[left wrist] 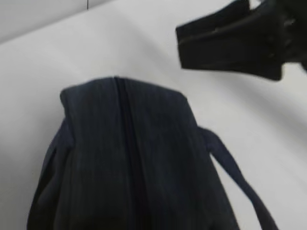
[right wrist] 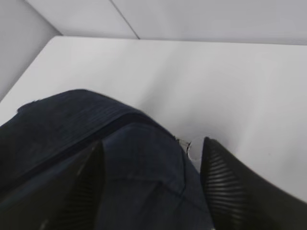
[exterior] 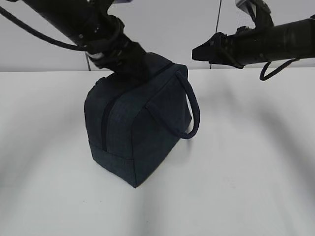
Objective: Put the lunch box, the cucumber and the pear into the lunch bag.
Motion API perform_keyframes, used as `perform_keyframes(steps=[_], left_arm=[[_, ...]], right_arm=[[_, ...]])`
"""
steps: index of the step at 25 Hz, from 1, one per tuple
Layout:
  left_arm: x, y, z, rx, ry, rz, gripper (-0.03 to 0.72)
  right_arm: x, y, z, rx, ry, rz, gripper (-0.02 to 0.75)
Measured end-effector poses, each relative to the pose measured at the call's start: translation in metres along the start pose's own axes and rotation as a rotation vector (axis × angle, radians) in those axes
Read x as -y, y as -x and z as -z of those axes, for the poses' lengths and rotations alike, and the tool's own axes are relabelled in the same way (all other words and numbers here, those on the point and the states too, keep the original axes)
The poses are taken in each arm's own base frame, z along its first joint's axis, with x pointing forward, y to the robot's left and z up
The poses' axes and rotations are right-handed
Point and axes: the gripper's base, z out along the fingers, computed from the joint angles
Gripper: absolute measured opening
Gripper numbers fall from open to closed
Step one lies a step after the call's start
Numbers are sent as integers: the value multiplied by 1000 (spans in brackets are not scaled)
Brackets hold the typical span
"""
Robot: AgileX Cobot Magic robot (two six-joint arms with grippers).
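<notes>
Your dark navy boxy fabric lunch bag (exterior: 135, 128) stands zipped shut on the white counter (exterior: 246, 162), so the things are likely already packed inside. Your left pincer moves fast over its top, grip hidden, so I cannot tell. Your right pincer (right wrist: 151, 187) is released, fingers (right wrist: 230, 187) in the air to the right of the bag.

The dark navy fabric lunch bag (exterior: 135, 130) stands on the white table (exterior: 246, 172); its loop handle (exterior: 193, 105) projects toward 3 o'clock.
</notes>
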Motion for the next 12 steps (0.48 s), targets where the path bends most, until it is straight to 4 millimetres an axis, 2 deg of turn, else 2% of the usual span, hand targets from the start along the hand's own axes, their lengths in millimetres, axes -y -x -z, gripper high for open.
perform_keyframes(steps=[2, 6, 9, 12], left_arm=[[-6, -8, 4, -88, 86, 35, 295], [-12, -22, 27, -204, 260, 102, 232], [-12, -33, 47, -184, 323, 130, 224], [-3, -43, 72, -92, 355, 126, 221]], right_arm=[[-12, 4, 15, -70, -17, 42, 461], [-28, 8, 48, -223, -128, 43, 391], [-36, 7, 73, -329, -238, 31, 355], [-44, 1, 99, -398, -348, 10, 342]])
